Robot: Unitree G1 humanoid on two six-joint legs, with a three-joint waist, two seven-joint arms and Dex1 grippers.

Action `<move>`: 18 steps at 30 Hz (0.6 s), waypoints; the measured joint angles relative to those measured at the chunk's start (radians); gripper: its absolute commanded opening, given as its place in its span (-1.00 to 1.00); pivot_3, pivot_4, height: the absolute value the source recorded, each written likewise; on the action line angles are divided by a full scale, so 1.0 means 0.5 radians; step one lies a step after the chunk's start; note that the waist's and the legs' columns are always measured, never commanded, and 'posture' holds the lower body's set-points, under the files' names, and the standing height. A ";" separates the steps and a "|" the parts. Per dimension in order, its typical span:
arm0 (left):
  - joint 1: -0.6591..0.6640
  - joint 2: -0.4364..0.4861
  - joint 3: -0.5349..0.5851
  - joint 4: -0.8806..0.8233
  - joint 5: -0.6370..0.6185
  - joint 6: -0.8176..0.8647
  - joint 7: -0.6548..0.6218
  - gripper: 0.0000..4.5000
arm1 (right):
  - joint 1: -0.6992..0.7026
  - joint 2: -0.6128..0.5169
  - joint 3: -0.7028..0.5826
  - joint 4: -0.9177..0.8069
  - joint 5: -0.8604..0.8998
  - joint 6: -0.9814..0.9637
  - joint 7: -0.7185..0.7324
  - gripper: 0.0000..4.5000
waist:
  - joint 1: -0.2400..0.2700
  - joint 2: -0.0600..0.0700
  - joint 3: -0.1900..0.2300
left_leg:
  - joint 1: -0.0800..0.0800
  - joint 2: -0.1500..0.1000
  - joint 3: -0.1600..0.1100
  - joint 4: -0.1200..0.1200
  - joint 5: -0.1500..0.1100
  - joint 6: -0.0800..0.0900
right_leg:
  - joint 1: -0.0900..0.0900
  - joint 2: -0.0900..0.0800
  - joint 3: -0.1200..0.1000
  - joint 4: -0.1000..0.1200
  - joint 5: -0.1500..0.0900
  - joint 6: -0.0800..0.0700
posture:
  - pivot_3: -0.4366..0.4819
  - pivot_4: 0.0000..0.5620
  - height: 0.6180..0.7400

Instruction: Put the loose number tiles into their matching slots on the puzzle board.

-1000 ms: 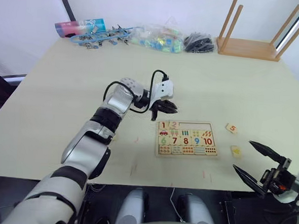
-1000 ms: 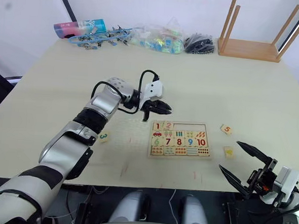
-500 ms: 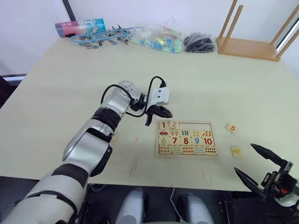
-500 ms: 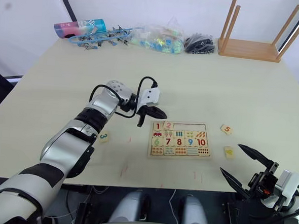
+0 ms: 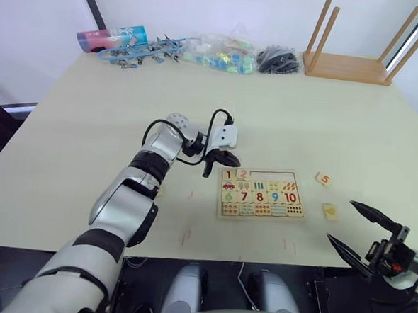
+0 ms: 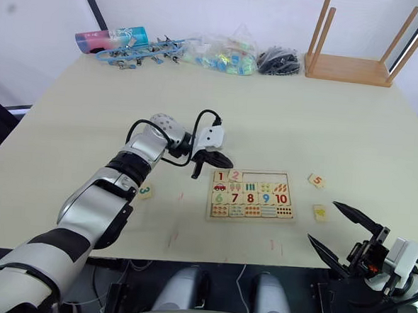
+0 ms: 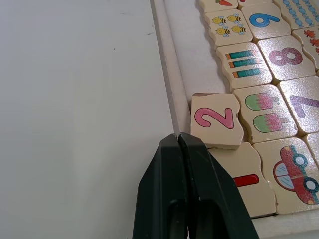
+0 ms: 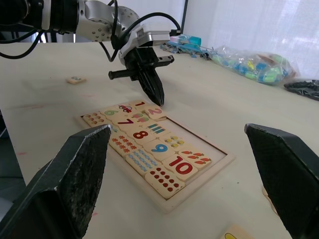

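Seating the "2" tile [image 7: 214, 119]: lying crooked in the second slot of the puzzle board [image 5: 261, 193], one edge riding over the frame rail, beside the "1" tile [image 7: 244, 181]. Left tool [image 7: 183, 144] pressed together, empty, tips just beside that tile's far edge. Right tool [image 6: 346, 232] spread wide, empty, off the table's near right corner. Board's long axis running left to right, digits upright toward the robot. Next, probably: nudging the 2 flat, then fetching the 3 tile [image 6: 145, 191] left of the board, or the 5 tile [image 5: 324, 180] on the right.
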 measured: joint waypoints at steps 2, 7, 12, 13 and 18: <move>0.000 0.000 0.000 0.004 0.003 -0.003 -0.001 -0.98 | 0.000 0.000 0.000 0.000 0.000 0.000 0.000 1.00 | 0.000 0.000 0.000 | 0.000 0.000 0.000 0.000 0.000 0.000 | 0.000 0.000 0.000 0.000 0.000 0.000 | -0.05 -0.47 0.95; 0.000 0.000 0.000 0.006 0.007 -0.006 -0.014 -0.98 | 0.000 -0.001 0.000 0.000 0.000 0.000 0.000 1.00 | 0.000 0.000 0.000 | 0.000 0.000 0.000 0.000 0.000 0.000 | 0.000 0.000 0.000 0.000 0.000 0.000 | -0.05 -0.47 0.95; 0.000 0.000 0.000 0.006 0.019 -0.009 -0.030 -0.98 | 0.000 -0.005 0.000 0.000 0.000 0.000 -0.002 1.00 | 0.000 0.000 0.000 | 0.000 0.000 0.000 0.000 0.000 0.000 | 0.000 0.000 0.000 0.000 0.000 0.000 | -0.05 -0.47 0.95; 0.000 0.000 0.000 0.006 0.022 -0.010 -0.032 -0.98 | 0.000 -0.006 0.000 0.000 0.000 0.000 -0.002 1.00 | 0.000 0.000 0.000 | 0.000 0.000 0.000 0.000 0.000 0.000 | 0.000 0.000 0.000 0.000 0.000 0.000 | -0.05 -0.47 0.95; 0.002 0.000 0.000 0.004 0.032 -0.015 -0.051 -0.98 | 0.001 -0.006 0.000 0.000 0.000 0.000 -0.007 1.00 | 0.000 0.000 0.000 | 0.000 0.000 0.000 0.000 0.000 0.000 | 0.000 0.000 0.000 0.000 0.000 0.000 | -0.05 -0.47 0.95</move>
